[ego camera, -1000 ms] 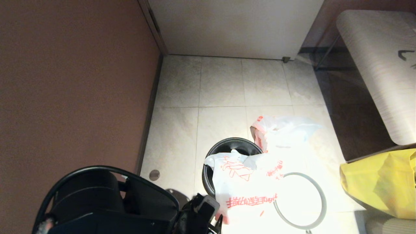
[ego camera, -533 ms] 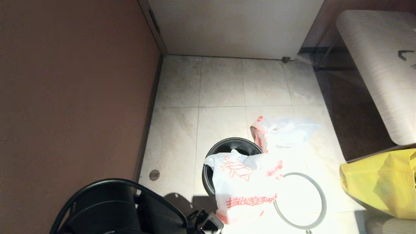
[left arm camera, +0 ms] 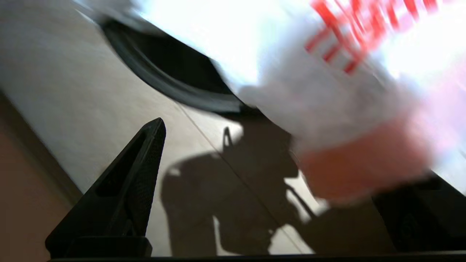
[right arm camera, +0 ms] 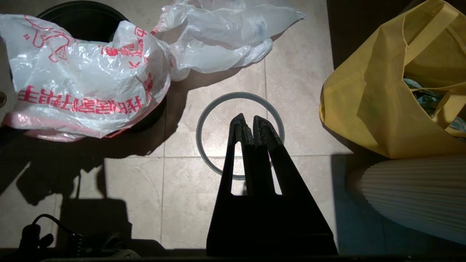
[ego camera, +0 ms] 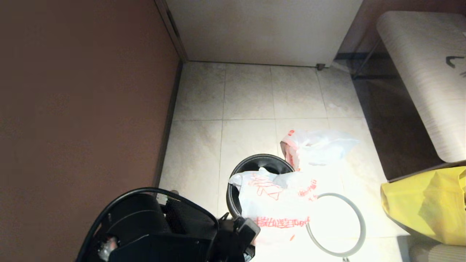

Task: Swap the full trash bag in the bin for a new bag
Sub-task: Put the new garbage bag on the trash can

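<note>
The bin (ego camera: 255, 163) is black and round, standing on the tiled floor. The new bag (ego camera: 276, 203), white with red print, lies draped over its near rim (right arm camera: 83, 72). Behind it on the right lies the full trash bag (ego camera: 316, 147), translucent and bulging (right arm camera: 225, 36). The bin's grey hoop (ego camera: 336, 225) lies flat on the floor to its right. My left gripper (ego camera: 244, 233) is open, low at the new bag's near corner. That blurred corner hangs before one of its fingers (left arm camera: 291, 153). My right gripper (right arm camera: 249, 122) is shut and empty above the hoop (right arm camera: 204, 116).
A big yellow bag (ego camera: 426, 203) sits at the right, with a white pleated object (right arm camera: 411, 193) beside it. A brown wall (ego camera: 72, 109) closes the left side and a white panel (ego camera: 262, 29) the back. A pale bench (ego camera: 426, 72) runs along the far right.
My left arm dropped back toward me, then came forward again to the new bag's near corner with its fingers spread wider. The bag's lower edge now sits higher and more bunched.
</note>
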Motion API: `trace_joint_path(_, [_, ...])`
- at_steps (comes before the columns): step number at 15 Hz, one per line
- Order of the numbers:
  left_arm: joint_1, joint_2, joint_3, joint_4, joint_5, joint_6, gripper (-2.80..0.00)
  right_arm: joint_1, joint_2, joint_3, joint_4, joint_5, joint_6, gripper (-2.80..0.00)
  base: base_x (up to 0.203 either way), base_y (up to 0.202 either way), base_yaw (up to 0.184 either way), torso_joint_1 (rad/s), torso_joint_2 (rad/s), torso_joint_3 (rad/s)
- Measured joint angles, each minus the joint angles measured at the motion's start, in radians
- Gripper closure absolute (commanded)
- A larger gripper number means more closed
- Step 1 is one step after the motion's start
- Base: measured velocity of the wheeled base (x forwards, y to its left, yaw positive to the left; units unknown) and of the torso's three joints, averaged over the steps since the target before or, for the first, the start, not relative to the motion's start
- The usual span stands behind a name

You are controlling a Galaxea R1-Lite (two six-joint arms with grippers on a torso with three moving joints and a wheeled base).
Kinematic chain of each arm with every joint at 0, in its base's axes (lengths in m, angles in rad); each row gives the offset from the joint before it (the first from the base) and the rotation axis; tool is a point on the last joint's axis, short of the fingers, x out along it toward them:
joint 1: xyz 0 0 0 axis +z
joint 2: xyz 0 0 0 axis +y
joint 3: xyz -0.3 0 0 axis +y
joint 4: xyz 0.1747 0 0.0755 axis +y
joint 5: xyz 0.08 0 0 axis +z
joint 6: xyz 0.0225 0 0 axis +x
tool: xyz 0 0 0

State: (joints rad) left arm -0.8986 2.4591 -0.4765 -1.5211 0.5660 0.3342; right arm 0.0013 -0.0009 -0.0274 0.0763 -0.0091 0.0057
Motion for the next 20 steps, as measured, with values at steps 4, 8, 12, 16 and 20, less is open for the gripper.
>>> trace_joint_path(4, [0.034,-0.088,-0.065,0.014,0.011,0.030,-2.80,0.000,0.000,0.000,0.000,0.000,0.000,0.00,0.000,0.000,0.000,0.000,0.00,0.000])
trace_joint_path(8, [0.029,-0.131,-0.124,0.050,0.011,0.030,-2.80,0.000,0.000,0.000,0.000,0.000,0.000,0.00,0.000,0.000,0.000,0.000,0.00,0.000])
trace_joint_path(12, [0.021,-0.126,-0.172,0.117,0.011,0.024,-2.80,0.000,0.000,0.000,0.000,0.000,0.000,0.00,0.000,0.000,0.000,0.000,0.00,0.000])
trace_joint_path(16, [-0.012,-0.101,-0.161,0.136,0.000,-0.022,0.00,0.000,0.000,0.000,0.000,0.000,0.000,0.00,0.000,0.000,0.000,0.000,0.00,0.000])
trace_joint_path(20, [-0.013,-0.097,-0.152,0.234,-0.042,-0.083,0.00,0.000,0.000,0.000,0.000,0.000,0.000,0.00,0.000,0.000,0.000,0.000,0.00,0.000])
